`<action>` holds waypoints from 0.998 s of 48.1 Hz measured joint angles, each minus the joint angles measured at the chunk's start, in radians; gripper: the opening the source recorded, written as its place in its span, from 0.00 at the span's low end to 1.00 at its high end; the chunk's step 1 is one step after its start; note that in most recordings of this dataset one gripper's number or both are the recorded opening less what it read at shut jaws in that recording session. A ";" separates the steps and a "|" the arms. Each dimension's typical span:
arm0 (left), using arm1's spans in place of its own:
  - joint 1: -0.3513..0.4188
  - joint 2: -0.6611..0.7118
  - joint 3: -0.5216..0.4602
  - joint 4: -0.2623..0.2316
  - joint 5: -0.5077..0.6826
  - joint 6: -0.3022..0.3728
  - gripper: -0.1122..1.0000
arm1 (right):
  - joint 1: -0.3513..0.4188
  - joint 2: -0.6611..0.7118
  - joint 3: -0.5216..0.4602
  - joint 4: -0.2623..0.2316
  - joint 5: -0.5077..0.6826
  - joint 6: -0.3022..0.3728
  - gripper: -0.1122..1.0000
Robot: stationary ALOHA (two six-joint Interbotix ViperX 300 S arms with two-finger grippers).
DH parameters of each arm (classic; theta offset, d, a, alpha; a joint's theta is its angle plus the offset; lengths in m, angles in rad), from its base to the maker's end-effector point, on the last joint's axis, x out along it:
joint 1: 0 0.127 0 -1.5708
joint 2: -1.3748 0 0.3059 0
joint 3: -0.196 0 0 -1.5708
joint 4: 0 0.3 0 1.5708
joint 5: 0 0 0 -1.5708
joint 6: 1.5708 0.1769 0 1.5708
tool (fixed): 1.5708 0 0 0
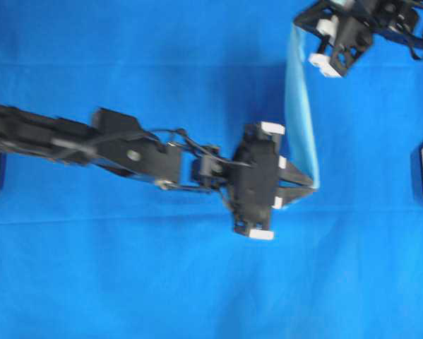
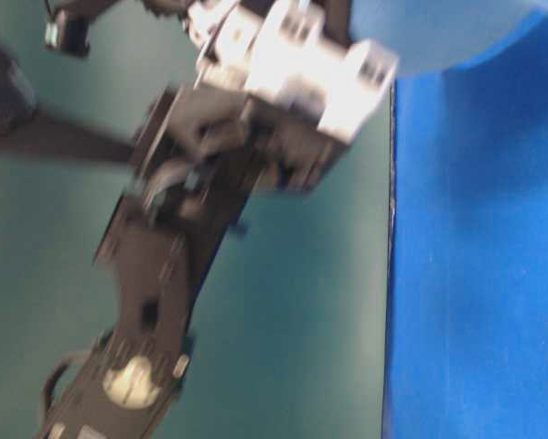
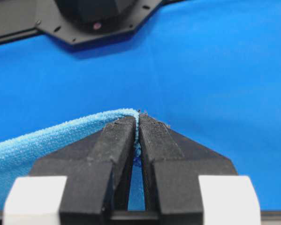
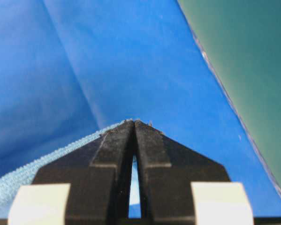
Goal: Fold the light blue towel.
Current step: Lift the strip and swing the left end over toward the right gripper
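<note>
Left tool point(image 3: 138, 123) sits closest in its wrist view, its two black fingers point(image 3: 114, 140) pressed together on a corner of the light blue towel point(image 3: 46, 140), whose hemmed edge runs off to the left from the pinch. From overhead that left tool point(image 1: 311, 185) is near the middle of the table point(image 1: 126, 282), which is covered by a darker royal-blue cloth point(image 1: 162, 70). The towel point(image 1: 301, 113) rises from it as a narrow pale band toward the top of the picture, lifted clear of the table. At the far end the right tool point(image 4: 133, 123) is likewise clamped shut on another corner of the towel point(image 4: 18, 180); overhead it is at the top right edge point(image 1: 317, 42). The table-level view is too blurred to add detail.
</note>
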 measured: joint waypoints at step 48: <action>-0.012 -0.098 0.377 -0.002 -0.009 -0.186 0.12 | 0.087 0.451 -0.275 0.000 -0.106 -0.002 0.11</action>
